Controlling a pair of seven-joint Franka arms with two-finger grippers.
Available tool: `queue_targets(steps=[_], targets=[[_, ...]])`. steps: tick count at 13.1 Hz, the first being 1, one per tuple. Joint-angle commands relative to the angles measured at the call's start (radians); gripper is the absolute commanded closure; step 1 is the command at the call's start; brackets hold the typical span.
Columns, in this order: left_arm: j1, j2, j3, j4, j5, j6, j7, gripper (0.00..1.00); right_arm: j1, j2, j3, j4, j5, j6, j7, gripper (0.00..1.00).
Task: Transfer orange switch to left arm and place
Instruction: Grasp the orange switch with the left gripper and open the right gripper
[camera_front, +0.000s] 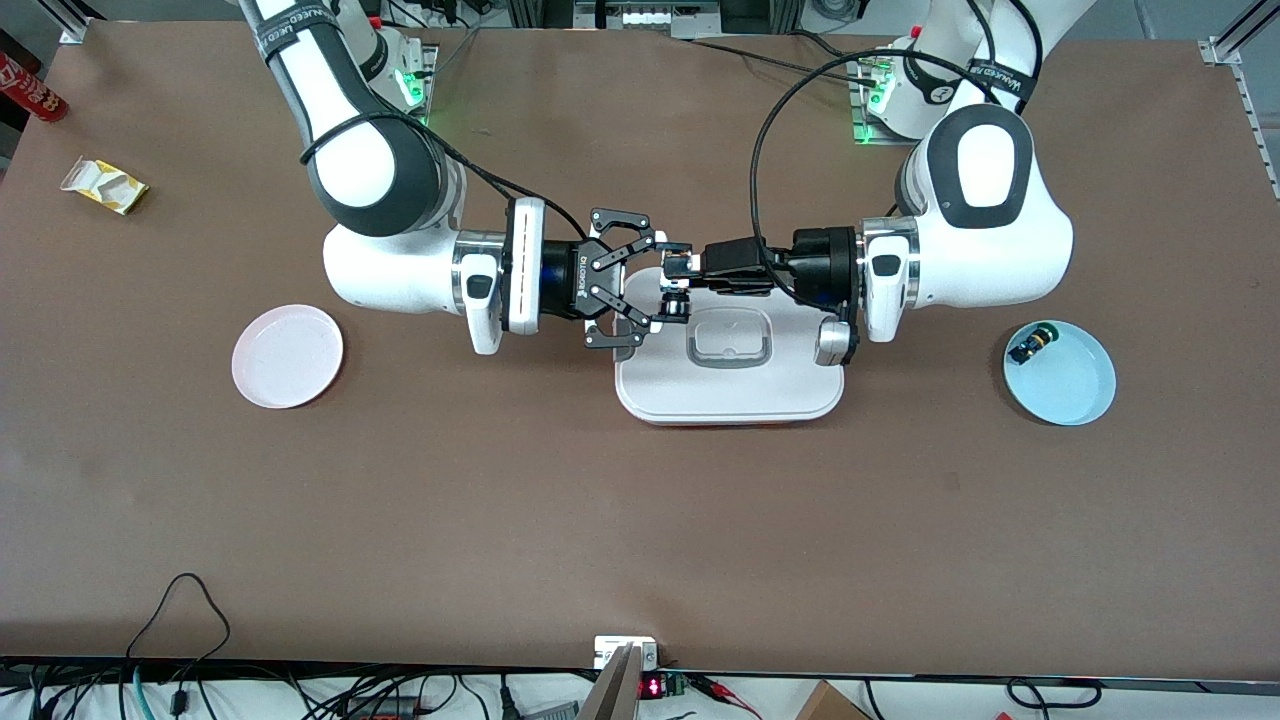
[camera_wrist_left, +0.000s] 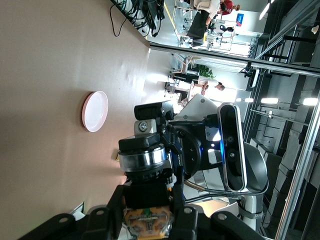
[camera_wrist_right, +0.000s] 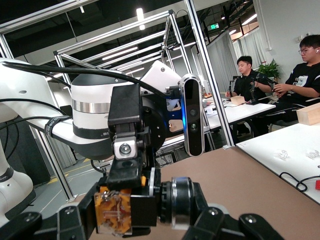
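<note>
Orange switch (camera_front: 676, 300), tiny, stiff and probably light, hangs over the box (camera_front: 730, 385), pinched by the left end effector (camera_front: 676, 268); the right end effector (camera_front: 630, 290) is spread wide around it. From the right wrist, its tan side (camera_wrist_right: 114, 211) looks best to grip.

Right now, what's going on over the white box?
Mid-air handover. The left gripper is shut on the orange switch over the box. The right gripper faces it, jaws open on either side of the switch, not yet closed on it. A pink plate lies toward the right arm's end of the table.
</note>
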Motion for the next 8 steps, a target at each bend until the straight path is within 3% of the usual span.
queue_targets(steps=[1,3,4,5,8], targets=[[0.001,0.011,-0.001,0.016,-0.016,0.003,0.030,0.76,0.020,-0.005,-0.016,0.007,0.024,0.012,0.006,0.81],[0.001,0.009,-0.001,0.016,-0.016,0.003,0.028,0.76,0.020,-0.005,-0.016,0.007,0.027,0.012,-0.003,0.81],[0.001,0.009,-0.001,0.016,-0.016,0.003,0.031,0.76,0.020,-0.005,-0.016,0.007,0.026,0.012,-0.004,0.73],[0.001,0.009,-0.001,0.016,-0.016,0.003,0.033,0.76,0.020,-0.010,-0.016,0.005,0.027,0.011,0.011,0.01],[0.001,0.009,-0.001,0.016,-0.016,0.003,0.031,0.76,0.020,-0.013,-0.016,0.005,0.030,0.018,0.028,0.00]])
